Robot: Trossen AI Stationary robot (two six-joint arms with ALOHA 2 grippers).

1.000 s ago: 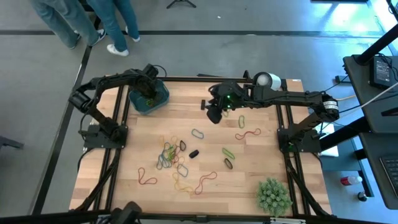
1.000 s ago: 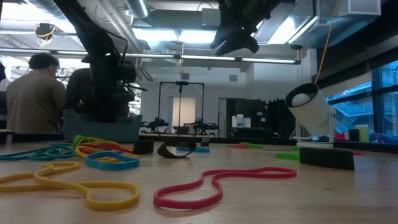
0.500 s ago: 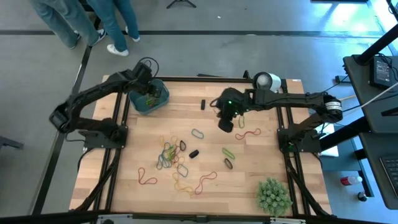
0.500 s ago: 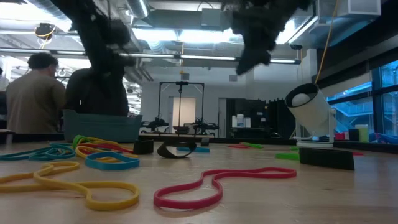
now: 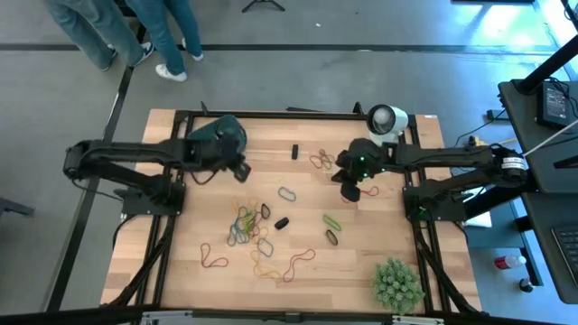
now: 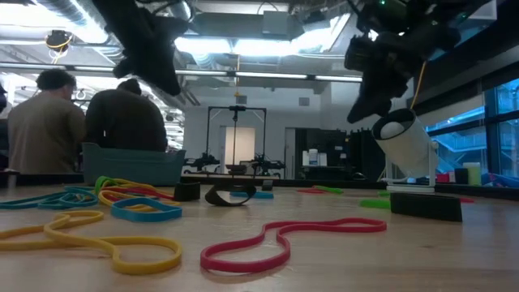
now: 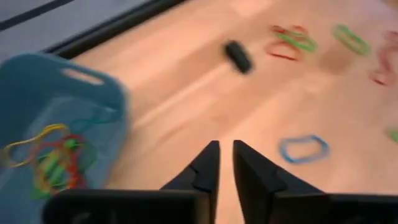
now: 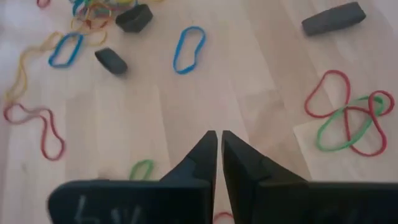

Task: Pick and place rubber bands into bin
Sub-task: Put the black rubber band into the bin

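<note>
At the table's far left corner sat the teal bin point(image 5: 228, 132), already holding a tangle of yellow, red and green bands point(image 7: 53, 163). The left gripper point(image 5: 237, 169) hung just beside the bin, on its inner side, its jaws drawn almost together with only a thin slit between them and nothing in them (the wrist view showed bare wood past the fingertips point(image 7: 211, 163)). Ahead of those jaws lay a blue band point(image 7: 303, 149) and, farther off, a small black block point(image 7: 237, 56).

Near the table's middle, well apart from both sets of jaws, the main cluster of rubber bands point(image 5: 248, 226) was spread over the wood, with red loops point(image 5: 299, 263) toward the near edge.

To the right, the right gripper point(image 5: 350, 190) hovered above the board, jaws likewise nearly closed and empty. Just beyond them a red-and-green knot of bands point(image 8: 349, 118) lay to one side, and a blue loop point(image 8: 189, 48) lay farther ahead. A white cup-like object point(image 5: 386, 118) stood at the far edge behind this gripper, and a spiky green ball point(image 5: 397, 283) sat at the near right corner.
</note>
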